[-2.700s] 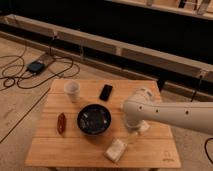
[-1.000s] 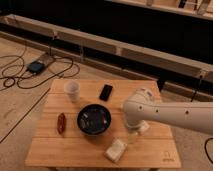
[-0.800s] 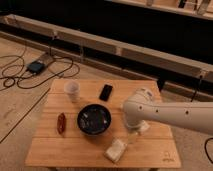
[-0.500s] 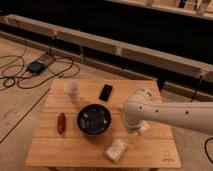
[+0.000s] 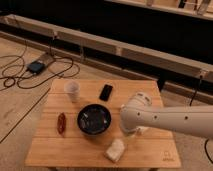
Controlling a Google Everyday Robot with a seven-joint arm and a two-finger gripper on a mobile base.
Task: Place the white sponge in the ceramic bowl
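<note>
The white sponge (image 5: 115,150) lies on the wooden table (image 5: 150,150) near the front edge, just front-right of the bowl. The ceramic bowl (image 5: 93,119) is dark, round and glossy and stands at the table's middle. My white arm reaches in from the right. Its bulky end hangs over the table just right of the bowl. My gripper (image 5: 130,131) points down under that end, a little behind and to the right of the sponge, mostly hidden by the arm. It holds nothing that I can see.
A small white cup (image 5: 72,91) stands at the back left of the table. A black phone (image 5: 105,92) lies behind the bowl. A reddish-brown oblong object (image 5: 61,122) lies left of the bowl. Cables and a device (image 5: 36,66) lie on the floor to the left.
</note>
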